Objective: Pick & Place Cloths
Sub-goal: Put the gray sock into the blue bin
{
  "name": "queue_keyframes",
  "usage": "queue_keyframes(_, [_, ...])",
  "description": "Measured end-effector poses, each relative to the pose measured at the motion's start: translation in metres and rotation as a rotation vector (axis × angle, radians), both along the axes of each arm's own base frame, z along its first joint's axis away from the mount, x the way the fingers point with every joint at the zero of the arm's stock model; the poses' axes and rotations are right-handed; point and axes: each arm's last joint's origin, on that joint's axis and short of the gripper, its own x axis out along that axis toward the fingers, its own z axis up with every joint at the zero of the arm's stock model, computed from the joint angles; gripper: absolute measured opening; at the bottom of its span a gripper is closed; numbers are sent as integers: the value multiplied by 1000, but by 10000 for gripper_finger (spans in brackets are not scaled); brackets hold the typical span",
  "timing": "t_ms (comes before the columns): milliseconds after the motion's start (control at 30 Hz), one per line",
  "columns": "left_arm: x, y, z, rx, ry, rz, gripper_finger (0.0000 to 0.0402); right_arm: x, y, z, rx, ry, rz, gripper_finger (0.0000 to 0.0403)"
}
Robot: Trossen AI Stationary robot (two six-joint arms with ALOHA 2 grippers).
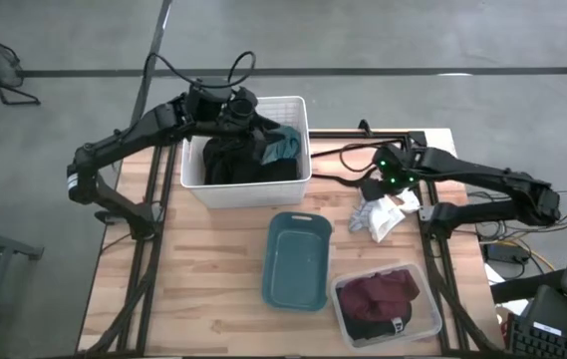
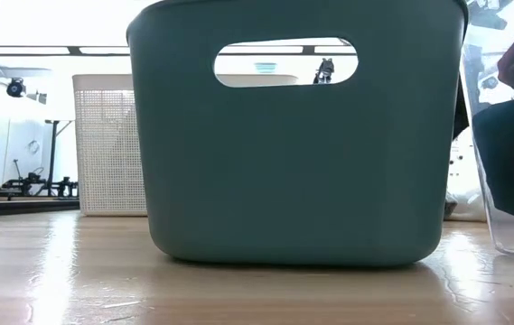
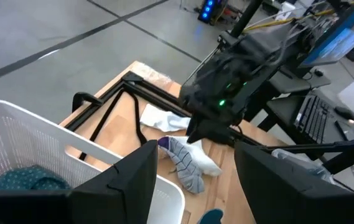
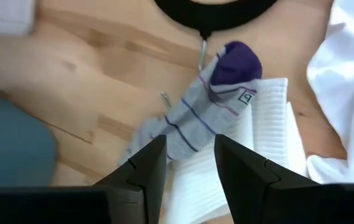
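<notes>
My left gripper is open and empty above the white basket, which holds a black cloth and a teal cloth. My right gripper is open, pointing down over a grey striped sock with a purple toe. The sock lies on a white ribbed cloth beside another white cloth, in a small pile on the table. A maroon cloth lies in the clear bin.
An empty teal bin stands in the middle of the table, near the front. A black wire hanger lies beside the sock. The clear bin stands at the front right, and the white basket at the far left.
</notes>
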Motion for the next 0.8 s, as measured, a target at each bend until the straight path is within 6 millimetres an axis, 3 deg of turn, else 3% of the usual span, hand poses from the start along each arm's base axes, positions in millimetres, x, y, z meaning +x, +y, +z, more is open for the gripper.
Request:
queue_keyframes(267, [-14,-6,11,38,-37,-8,218,12,-7,-22,71,124,66,132])
queue_keyframes(800, [-18,-8,14,36,-50,-6,218,27,-15,-53,127,247,149,148])
